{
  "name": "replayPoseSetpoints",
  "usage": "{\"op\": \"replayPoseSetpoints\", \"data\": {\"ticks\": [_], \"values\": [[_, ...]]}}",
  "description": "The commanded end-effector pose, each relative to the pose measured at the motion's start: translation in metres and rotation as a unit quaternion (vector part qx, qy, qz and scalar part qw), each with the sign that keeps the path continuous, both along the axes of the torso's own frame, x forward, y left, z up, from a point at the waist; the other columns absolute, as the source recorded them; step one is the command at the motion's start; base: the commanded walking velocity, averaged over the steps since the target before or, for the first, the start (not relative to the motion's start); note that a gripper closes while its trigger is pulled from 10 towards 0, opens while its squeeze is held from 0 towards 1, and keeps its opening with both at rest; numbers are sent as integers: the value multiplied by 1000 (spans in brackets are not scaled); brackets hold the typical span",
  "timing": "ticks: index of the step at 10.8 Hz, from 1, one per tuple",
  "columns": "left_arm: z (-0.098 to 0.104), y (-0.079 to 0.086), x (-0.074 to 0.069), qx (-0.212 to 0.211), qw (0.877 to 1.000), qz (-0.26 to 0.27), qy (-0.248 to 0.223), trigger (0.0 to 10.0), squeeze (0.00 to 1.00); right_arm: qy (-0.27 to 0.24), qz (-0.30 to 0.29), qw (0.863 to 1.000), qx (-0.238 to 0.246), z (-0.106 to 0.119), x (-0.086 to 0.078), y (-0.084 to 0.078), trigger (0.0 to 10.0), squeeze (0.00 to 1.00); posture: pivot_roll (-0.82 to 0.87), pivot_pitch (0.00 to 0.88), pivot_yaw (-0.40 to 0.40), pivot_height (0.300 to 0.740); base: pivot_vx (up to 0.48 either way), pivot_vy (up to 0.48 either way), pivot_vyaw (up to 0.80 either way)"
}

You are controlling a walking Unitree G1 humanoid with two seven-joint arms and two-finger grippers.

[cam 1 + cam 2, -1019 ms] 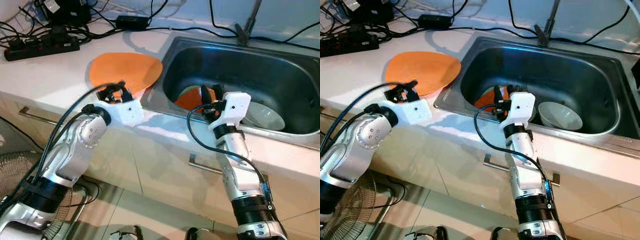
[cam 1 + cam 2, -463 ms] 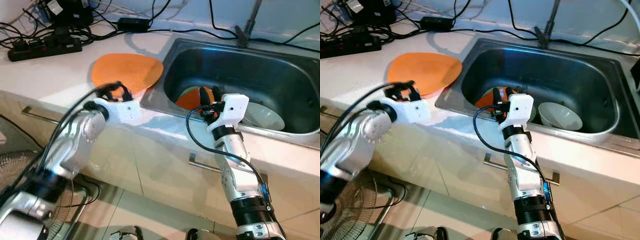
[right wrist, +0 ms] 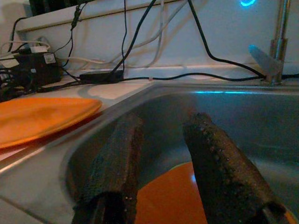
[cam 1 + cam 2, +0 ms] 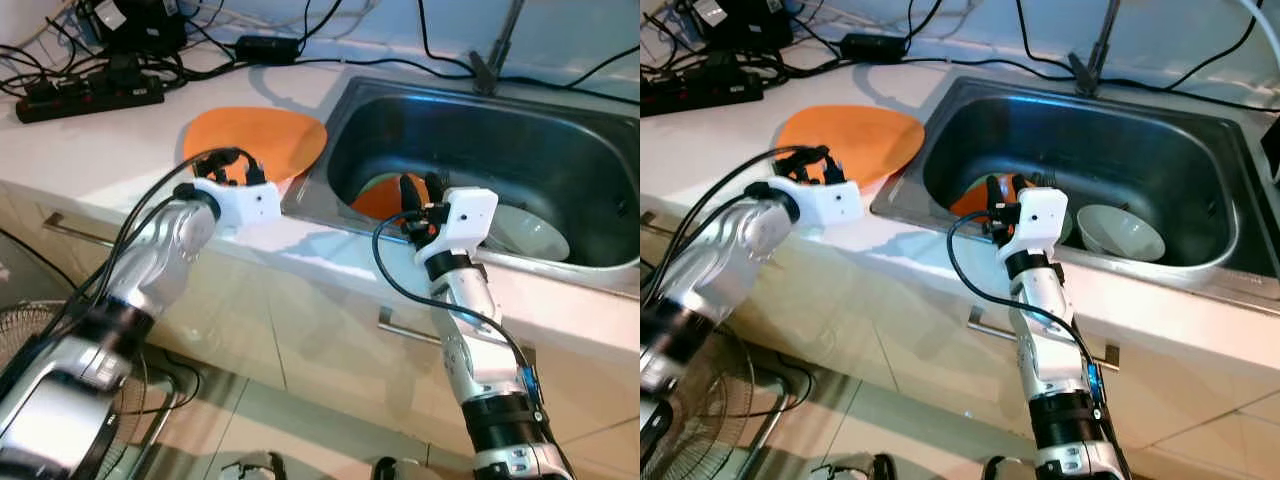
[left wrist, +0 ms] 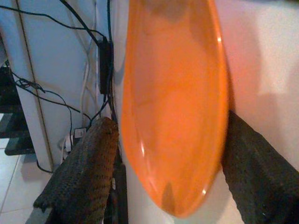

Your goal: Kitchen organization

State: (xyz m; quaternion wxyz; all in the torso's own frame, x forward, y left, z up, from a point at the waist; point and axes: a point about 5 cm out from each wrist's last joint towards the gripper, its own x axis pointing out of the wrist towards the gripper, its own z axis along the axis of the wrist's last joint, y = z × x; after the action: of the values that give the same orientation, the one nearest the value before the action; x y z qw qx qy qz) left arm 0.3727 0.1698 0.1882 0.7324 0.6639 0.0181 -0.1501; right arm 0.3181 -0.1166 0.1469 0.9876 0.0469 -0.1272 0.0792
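Note:
An orange plate (image 4: pixel 255 140) lies flat on the white counter, left of the steel sink (image 4: pixel 590 265). My left gripper (image 4: pixel 232 172) is at the plate's near rim, open. In the left wrist view its two fingers (image 5: pixel 84 172) stand on either side of the orange plate (image 5: pixel 175 107). A second orange plate (image 4: pixel 385 197) leans in the sink's front left corner, with a white bowl (image 4: pixel 530 230) to its right. My right gripper (image 4: pixel 418 190) hangs over the sink's front edge just above that plate, open with nothing between its fingers (image 3: pixel 117 158).
A black power strip (image 4: pixel 85 95), an adapter and tangled cables run along the back of the counter. The tap's stem (image 4: pixel 495 50) rises behind the sink. Cabinet handles (image 4: pixel 70 230) sit under the counter, and a fan (image 4: pixel 20 330) stands at the lower left.
My left arm has stretched forward, bringing its gripper up to the near rim of the plate on the counter. The right arm has stayed where it was.

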Motion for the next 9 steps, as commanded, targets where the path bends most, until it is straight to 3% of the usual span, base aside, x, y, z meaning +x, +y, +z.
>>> {"op": "replayPoseSetpoints", "data": {"ticks": [1,2,3,4,9], "values": [[-14,2,2,12,1000,5,28,10000,0,11,-2,1000,-3,-3,1,1,10000,0,58,105,23,740,0,0,0],[-14,3,6,14,1000,7,25,10000,0,12,-2,1000,-2,-3,1,1,10000,0,57,105,24,740,0,0,0],[-13,2,11,16,1000,5,22,8980,0,12,-2,1000,-1,-3,1,1,10000,0,55,107,24,740,0,0,0],[-13,0,13,14,1000,2,20,0,0,14,-5,1000,-2,-4,1,0,10000,0,55,110,24,740,0,0,0],[-16,-1,15,11,1000,-8,20,0,0,16,-4,1000,-2,-5,1,1,10000,0,60,116,20,740,0,0,0]]}}
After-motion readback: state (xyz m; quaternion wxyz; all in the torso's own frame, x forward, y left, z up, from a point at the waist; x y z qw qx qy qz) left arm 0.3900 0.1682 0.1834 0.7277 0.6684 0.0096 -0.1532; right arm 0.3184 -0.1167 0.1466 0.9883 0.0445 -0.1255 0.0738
